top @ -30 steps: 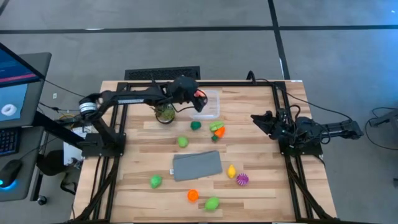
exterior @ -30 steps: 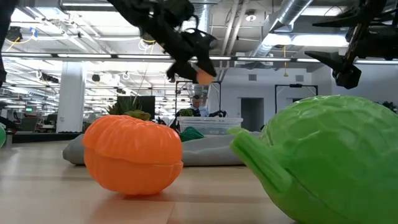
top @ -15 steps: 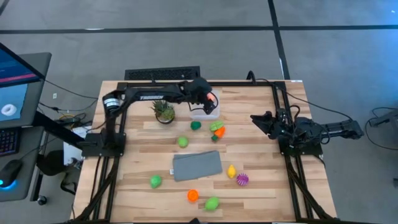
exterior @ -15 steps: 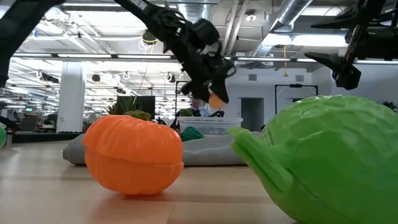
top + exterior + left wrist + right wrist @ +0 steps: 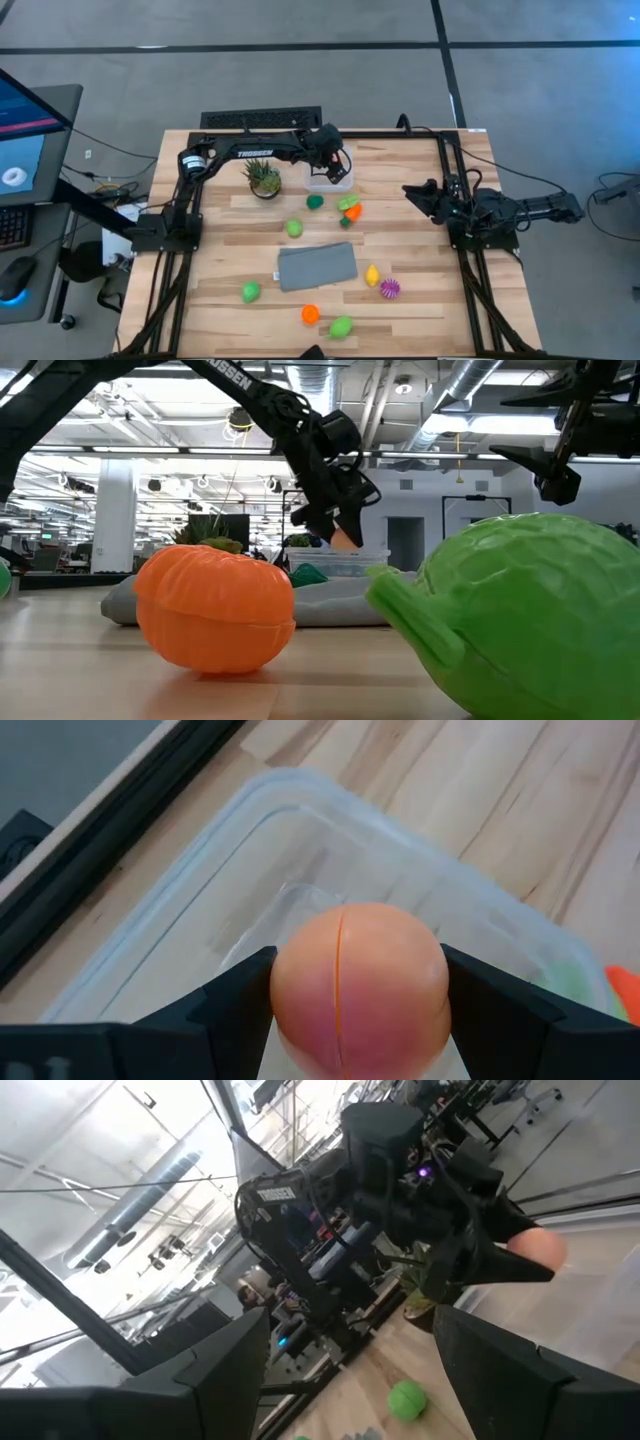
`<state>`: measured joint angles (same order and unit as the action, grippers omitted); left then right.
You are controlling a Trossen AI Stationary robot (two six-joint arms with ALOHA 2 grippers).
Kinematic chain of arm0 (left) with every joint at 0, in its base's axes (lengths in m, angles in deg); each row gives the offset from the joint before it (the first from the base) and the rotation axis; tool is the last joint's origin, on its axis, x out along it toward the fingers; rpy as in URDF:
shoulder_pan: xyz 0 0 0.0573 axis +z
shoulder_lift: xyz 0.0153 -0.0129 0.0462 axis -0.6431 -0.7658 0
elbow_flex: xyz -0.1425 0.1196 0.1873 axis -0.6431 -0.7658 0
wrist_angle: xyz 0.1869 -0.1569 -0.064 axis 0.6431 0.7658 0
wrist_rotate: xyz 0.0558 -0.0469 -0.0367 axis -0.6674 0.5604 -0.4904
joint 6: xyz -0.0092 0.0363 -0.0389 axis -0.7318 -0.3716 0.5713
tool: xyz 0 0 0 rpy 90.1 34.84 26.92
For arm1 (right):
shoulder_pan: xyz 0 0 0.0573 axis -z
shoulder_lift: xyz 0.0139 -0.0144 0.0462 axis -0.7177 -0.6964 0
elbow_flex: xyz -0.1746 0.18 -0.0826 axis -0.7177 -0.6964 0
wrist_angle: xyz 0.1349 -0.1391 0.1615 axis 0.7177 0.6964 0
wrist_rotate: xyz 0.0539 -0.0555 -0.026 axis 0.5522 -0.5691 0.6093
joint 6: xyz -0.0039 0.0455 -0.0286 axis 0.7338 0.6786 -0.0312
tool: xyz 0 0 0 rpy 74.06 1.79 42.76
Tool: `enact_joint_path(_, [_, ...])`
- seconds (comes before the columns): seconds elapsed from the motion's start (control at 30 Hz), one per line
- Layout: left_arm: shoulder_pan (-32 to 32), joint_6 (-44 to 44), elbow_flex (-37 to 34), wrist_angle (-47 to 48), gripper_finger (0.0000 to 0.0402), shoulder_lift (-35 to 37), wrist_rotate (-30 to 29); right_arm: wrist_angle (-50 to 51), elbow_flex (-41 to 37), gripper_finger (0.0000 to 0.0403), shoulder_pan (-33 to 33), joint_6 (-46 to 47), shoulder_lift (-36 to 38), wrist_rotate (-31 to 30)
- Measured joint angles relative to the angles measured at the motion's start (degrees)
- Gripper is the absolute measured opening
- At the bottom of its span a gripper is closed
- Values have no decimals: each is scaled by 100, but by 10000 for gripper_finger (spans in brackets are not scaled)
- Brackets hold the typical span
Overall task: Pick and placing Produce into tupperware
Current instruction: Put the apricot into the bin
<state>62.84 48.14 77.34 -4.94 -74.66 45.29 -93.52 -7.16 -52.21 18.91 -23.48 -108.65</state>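
My left gripper (image 5: 334,166) hangs over the clear tupperware (image 5: 331,184) at the table's far middle, shut on a round peach-coloured fruit (image 5: 358,985). The low view shows this fruit (image 5: 343,539) just above the tub's rim (image 5: 345,554). Other produce lies loose on the table: a green piece (image 5: 315,201), an orange-and-green piece (image 5: 349,208), a green piece (image 5: 294,228), a yellow piece (image 5: 372,275) and the spiky purple one (image 5: 389,289). My right gripper (image 5: 408,189) waits open at the table's right side. My left gripper pinches the peach-coloured fruit between its two fingers, one on each of two opposite sides (image 5: 285,988). The fingers come from above, slanting down. The fruit is lifted clear and hangs over the inside of the tub.
A spiky green potted plant (image 5: 264,180) stands just left of the tub. A flat grey cloth (image 5: 317,266) lies mid-table. More produce lies near the front edge: green (image 5: 250,291), orange (image 5: 310,314), green (image 5: 341,327). A black frame rims the table.
My left gripper has carried the peach-coloured fruit toward the table's right edge, just a little way over the tub, and has gone down toward the tub's rim. It has stayed shut on the fruit.
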Motion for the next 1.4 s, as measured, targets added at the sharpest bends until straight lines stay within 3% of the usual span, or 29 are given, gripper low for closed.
enact_joint_path(0.53, [49, 0, 0, 335, 249, -2, 345, 0, 0, 306, 0, -2, 0, 0])
enact_joint_path(1.4, [53, 429, -2, 584, 249, -2, 345, -2, 0, 306, 0, 153, 0, 0])
